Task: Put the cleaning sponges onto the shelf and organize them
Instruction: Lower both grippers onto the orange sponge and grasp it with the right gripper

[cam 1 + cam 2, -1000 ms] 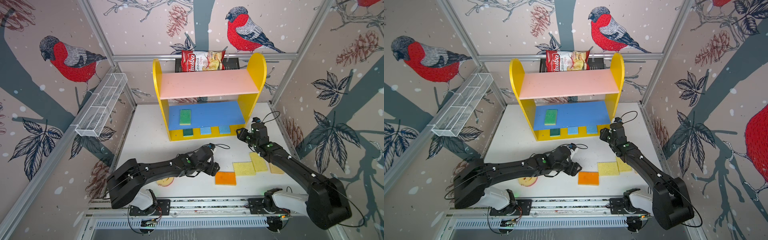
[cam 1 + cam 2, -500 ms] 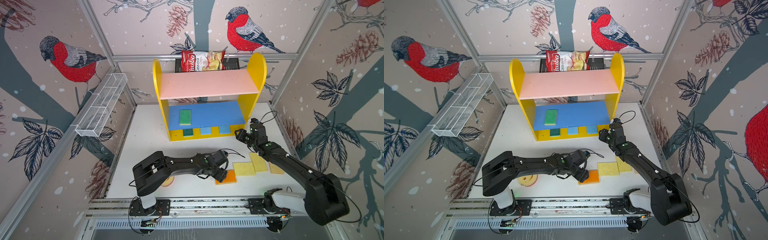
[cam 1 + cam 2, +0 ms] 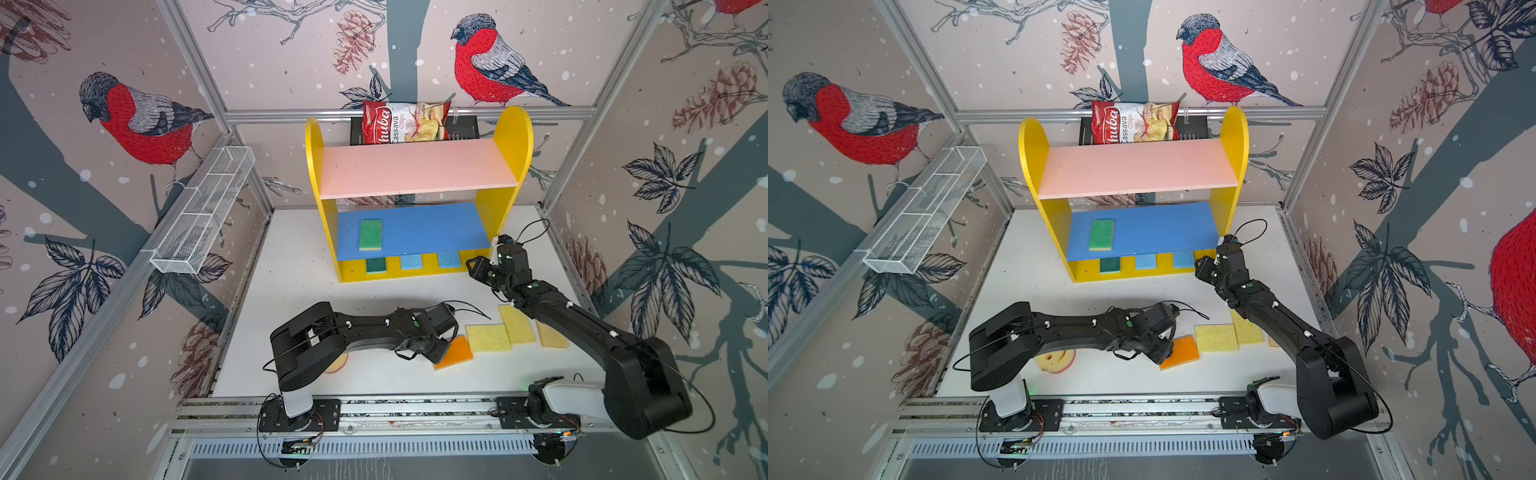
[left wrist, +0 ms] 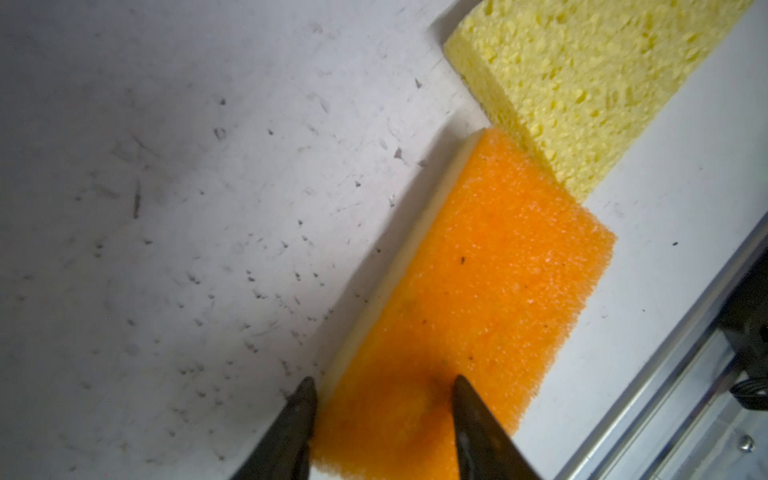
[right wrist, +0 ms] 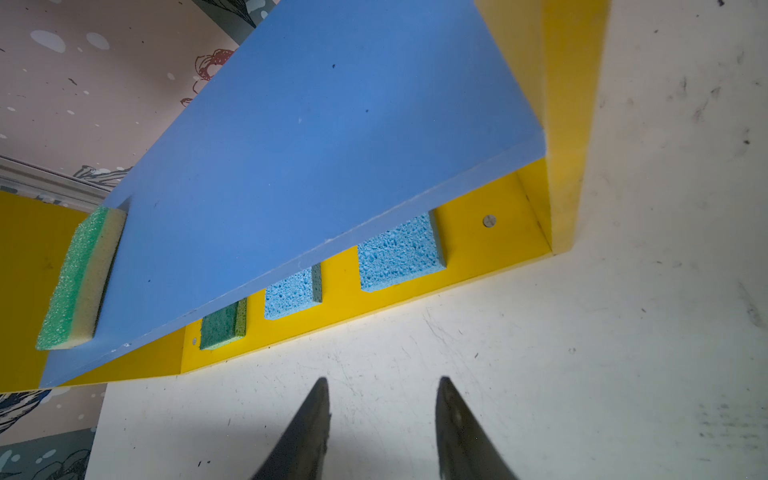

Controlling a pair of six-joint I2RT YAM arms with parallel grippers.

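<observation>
The shelf (image 3: 419, 170) stands at the back. A green sponge (image 3: 370, 235) lies on its blue board; a dark green sponge (image 3: 376, 265) and two light blue sponges (image 3: 411, 262) sit on the yellow base. My left gripper (image 4: 382, 384) is closing on the near end of the orange sponge (image 4: 478, 270), which tilts on the table in both top views (image 3: 1181, 351). Two yellow sponges (image 3: 487, 337) and a tan one (image 3: 550, 336) lie beside it. The round smiley sponge (image 3: 1054, 360) sits under the left arm. My right gripper (image 5: 382, 382) hangs open and empty before the shelf's right end.
A red-white chips bag (image 3: 405, 122) rests in a black basket (image 3: 461, 129) behind the shelf. A white wire basket (image 3: 203, 216) hangs on the left wall. The metal rail (image 3: 374, 405) runs along the table's front edge.
My left arm came down to the orange sponge and its jaws narrowed onto it; the sponge now sits skewed. The right gripper has barely moved.
</observation>
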